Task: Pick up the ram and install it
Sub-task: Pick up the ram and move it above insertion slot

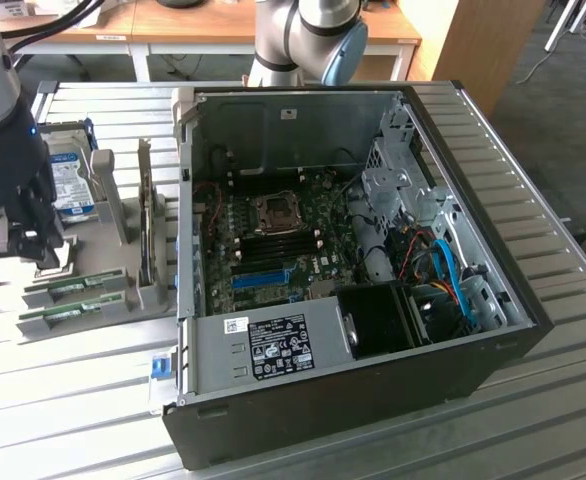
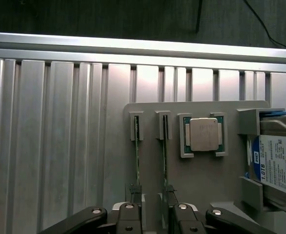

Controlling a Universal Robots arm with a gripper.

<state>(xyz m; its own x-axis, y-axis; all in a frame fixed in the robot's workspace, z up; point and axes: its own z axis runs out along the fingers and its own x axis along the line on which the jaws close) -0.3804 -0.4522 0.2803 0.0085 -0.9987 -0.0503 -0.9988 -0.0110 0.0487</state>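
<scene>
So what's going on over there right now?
The arm's tool hangs open above the parts tray, beside the open computer case, holding nothing. The ram stands in its tray slot, roughly in line with the gap between the fingers, untouched, with a second stick next to it. Nothing is picked up yet.

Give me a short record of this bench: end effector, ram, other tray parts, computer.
end effector: open, empty, over the flat grey tray, near the sticks' ends
ram: two long thin green circuit-board sticks, on edge in neighbouring tray slots, neither lifted
other tray parts: square silver processor; blue-labelled silver hard drive
computer: black metal tower case lying open, green motherboard exposed
</scene>
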